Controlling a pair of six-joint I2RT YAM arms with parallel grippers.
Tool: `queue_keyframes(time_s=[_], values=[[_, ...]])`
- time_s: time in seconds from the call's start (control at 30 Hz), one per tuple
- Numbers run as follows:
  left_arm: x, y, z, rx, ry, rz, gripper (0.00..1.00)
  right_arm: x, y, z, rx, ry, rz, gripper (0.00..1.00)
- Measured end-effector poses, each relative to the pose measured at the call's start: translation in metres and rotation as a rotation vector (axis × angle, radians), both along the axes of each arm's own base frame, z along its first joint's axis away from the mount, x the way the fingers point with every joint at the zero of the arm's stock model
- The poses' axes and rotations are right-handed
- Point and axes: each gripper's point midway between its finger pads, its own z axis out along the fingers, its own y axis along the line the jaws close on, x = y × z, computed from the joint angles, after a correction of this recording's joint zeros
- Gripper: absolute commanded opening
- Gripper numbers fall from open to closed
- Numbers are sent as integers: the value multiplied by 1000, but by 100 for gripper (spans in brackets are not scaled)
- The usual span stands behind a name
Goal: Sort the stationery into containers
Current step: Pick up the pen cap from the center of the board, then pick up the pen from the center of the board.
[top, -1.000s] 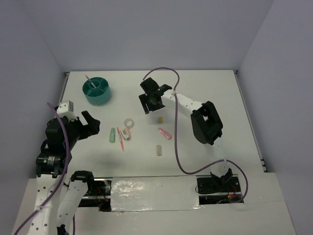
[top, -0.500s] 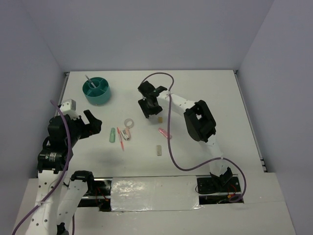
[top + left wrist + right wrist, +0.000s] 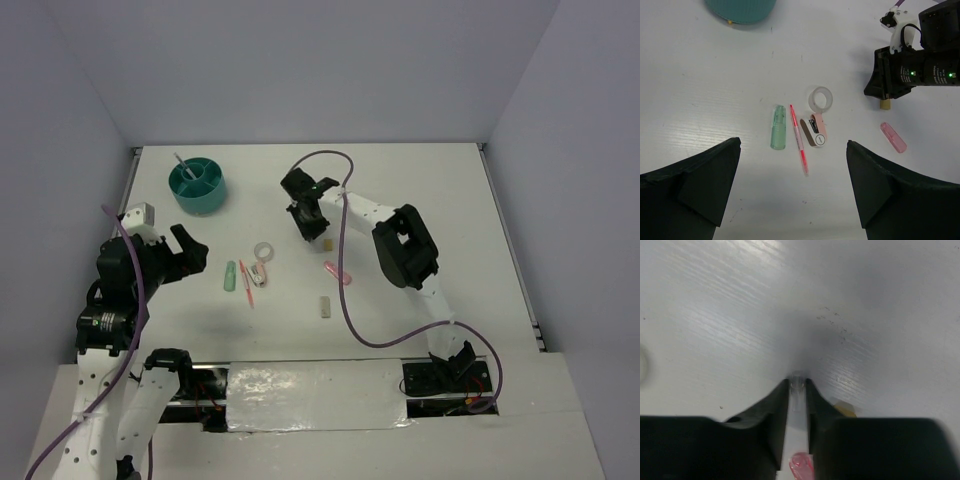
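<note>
Your right gripper (image 3: 797, 384) is down low over the white table (image 3: 715, 310). Its dark fingers (image 3: 777, 400) are pinched in on a thin clear piece (image 3: 798, 390). A small tan block (image 3: 845, 409) peeks out just beside one finger.

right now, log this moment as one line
left gripper: open, empty | right gripper: closing on thin clear piece | tan block: beside it | teal cup: holds grey pen

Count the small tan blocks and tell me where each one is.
2. One tan block lies beside the right gripper; the other lies nearer the arm bases. Others may be hidden.
</note>
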Motion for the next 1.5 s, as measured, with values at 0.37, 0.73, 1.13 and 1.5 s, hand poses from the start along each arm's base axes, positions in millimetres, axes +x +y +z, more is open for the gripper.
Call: queue_keyframes(time_s=[0.37,0.73,1.13,1.5], values=[[1,0,-4,-1,30,-2,99,-22,7,4,100,25,6,0],[16,-48,-28,-131,153,-58,92,-49,-14,218,469,-362,-122,0],[31,-77,-137,32,487,105,78,-112,-74,316,623,-592,-158,0],[35,-76,-174,84,559,162,57,-117,-81,277,539,-540,-155,0]])
